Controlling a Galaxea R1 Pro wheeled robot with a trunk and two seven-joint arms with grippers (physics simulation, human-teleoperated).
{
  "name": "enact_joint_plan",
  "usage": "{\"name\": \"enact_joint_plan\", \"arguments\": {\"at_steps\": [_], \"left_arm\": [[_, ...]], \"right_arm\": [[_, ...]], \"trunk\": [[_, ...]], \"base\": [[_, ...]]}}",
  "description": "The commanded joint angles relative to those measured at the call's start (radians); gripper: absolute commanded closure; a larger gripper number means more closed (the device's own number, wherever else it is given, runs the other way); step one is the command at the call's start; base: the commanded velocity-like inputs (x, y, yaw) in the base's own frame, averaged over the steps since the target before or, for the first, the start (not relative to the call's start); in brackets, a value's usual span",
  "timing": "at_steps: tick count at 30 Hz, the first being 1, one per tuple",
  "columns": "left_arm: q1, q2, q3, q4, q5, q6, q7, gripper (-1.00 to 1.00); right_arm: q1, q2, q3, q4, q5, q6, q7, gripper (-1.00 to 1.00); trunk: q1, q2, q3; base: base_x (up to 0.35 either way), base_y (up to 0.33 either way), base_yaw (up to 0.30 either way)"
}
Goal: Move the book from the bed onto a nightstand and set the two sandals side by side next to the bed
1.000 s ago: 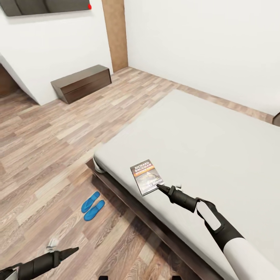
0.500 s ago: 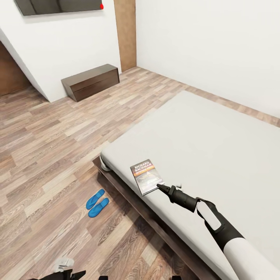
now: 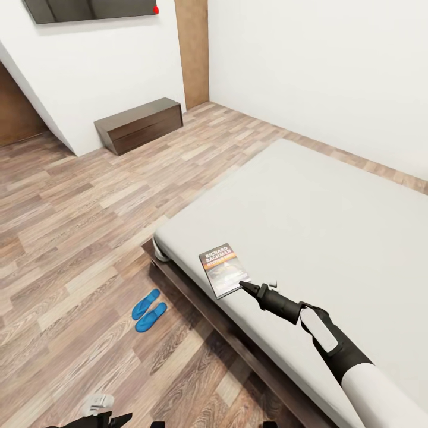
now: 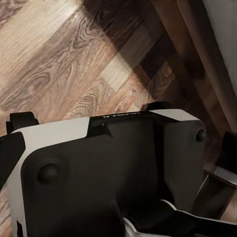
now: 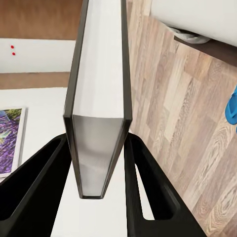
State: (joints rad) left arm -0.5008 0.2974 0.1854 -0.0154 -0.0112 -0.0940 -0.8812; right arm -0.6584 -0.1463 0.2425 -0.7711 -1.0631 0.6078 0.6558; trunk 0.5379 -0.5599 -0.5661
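**Trainee:** Fingers first: what is my right claw [image 3: 245, 286] doing?

**Instructor:** Right wrist view: your two black fingers [image 5: 37, 190] bracket the book [image 5: 98, 98] edge-on, one on each cover, its pale page block between them. You are clamped on the book. Head view: the claw tip meets the book's near corner, and the book is held up close to the bed's [image 3: 333, 226] foot edge, above the pale mattress.

**Trainee:** And my left claw [image 3: 98, 410]?

**Instructor:** It sits low at the frame's lower edge over the plank floor [image 3: 71, 238]. You cannot tell its jaw state; the left wrist view is taken up by the robot's own housing [image 4: 98, 168].

**Trainee:** Which step is this, then?

**Instructor:** By judgement, carrying the book. The two sandals [image 3: 148, 309] lie on the floor side by side, just off the bed's corner, so that half looks largely settled.

**Trainee:** Next move?

**Instructor:** Keep the pinch firm on a thick hardcover that may pivot, and keep carrying it to a nightstand. The dark low cabinet [image 3: 139, 125] by the far wall may be one; you cannot confirm it from here.
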Motion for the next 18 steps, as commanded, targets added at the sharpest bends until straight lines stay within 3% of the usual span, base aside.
{"name": "enact_joint_plan", "arguments": {"at_steps": [1, 18], "left_arm": [[-0.001, 0.000, 0.000, 0.002, -0.001, -0.007, -0.002, -1.00], [-0.001, 0.000, 0.000, 0.002, -0.001, -0.007, -0.002, -1.00]], "right_arm": [[0.000, -0.001, 0.003, 0.000, -0.007, 0.004, -0.001, 1.00], [-0.001, 0.008, 0.003, -0.002, -0.006, 0.004, -0.001, 1.00]], "trunk": [[0.000, -0.001, -0.001], [0.000, -0.001, -0.001]], "base": [[0.000, 0.000, 0.152], [0.000, 0.000, 0.282]]}}
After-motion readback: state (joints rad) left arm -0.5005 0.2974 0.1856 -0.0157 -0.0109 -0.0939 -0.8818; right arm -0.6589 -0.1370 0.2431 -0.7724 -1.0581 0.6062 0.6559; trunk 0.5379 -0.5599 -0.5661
